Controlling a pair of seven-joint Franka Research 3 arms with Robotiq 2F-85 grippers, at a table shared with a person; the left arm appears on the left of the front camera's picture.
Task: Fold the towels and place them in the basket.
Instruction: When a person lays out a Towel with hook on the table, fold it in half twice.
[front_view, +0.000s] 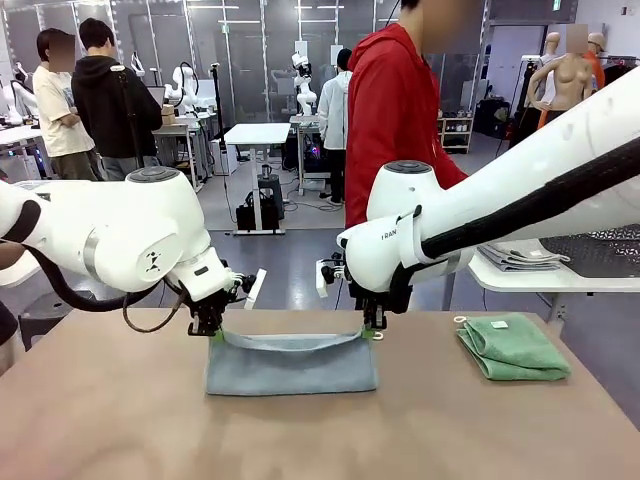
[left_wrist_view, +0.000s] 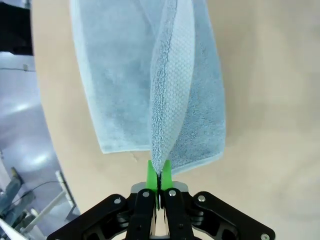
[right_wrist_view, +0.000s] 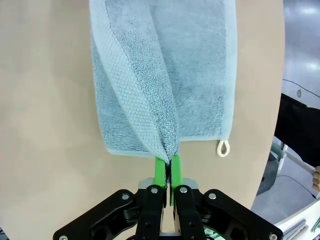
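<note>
We had the blue-grey towel (front_view: 290, 365) lying on the table (front_view: 300, 440) in front of us, its near edge raised between our two arms. Our left pincer (front_view: 213, 332) was shut on one corner of that edge. Our right pincer (front_view: 372, 332) was shut on the other (the end where a small white loop (right_wrist_view: 224, 148) hung from the towel), and each pair of green pads pinched a thin ridge of terry. We judged the cloth light, soft and limp. It sagged between the two grips and would drape rather than hold a shape, so the corners seemed the right place to take it, both carried together. The green towel (front_view: 512, 348) lay folded at the table's right, well apart.
</note>
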